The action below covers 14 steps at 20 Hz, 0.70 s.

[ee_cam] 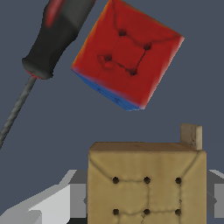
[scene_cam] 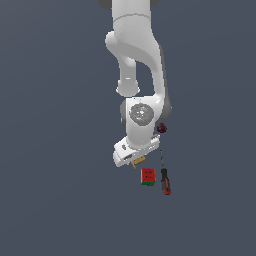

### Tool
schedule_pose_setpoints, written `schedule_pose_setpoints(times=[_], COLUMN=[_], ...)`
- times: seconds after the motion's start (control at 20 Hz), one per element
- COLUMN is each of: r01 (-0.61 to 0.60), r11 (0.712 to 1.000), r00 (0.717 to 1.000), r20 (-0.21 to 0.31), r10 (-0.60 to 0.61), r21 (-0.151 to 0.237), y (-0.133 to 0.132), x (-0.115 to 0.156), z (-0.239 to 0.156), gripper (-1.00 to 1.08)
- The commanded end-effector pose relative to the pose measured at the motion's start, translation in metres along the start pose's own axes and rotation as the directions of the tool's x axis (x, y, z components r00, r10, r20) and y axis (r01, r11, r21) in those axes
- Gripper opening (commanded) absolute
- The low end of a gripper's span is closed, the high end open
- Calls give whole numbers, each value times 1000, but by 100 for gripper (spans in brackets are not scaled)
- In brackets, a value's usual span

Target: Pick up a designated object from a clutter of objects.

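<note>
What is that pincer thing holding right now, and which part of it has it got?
Probably the tan block: in the wrist view it sits between the two grey fingers, one at each side. Actual contact is not visible, so a firm grip cannot be confirmed.

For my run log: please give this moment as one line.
gripper: around tan block | closure: cannot tell | red cube, screwdriver: nearby, untouched

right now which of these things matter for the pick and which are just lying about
Belongs to the job:
- tan dotted block, between the fingers
- gripper

Just lying about:
- red cube
- screwdriver
- dark maroon ball
</note>
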<state>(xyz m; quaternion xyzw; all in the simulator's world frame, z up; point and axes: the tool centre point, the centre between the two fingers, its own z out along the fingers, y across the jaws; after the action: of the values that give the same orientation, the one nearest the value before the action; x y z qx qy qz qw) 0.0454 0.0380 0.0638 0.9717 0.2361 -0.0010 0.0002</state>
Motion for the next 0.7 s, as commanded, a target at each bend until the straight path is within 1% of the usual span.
schedule_pose_setpoints(times=[0.0, 0.3, 0.65], r01=[0, 1, 1], r11=[1000, 1000, 1000], r00=[1000, 1000, 1000], r20=[-1, -2, -2], r10=[0, -1, -1], r21=[-1, -1, 0], y=[3, 12, 23], x=[-5, -21, -41], z=[-21, -82, -165], gripper=[-100, -100, -100])
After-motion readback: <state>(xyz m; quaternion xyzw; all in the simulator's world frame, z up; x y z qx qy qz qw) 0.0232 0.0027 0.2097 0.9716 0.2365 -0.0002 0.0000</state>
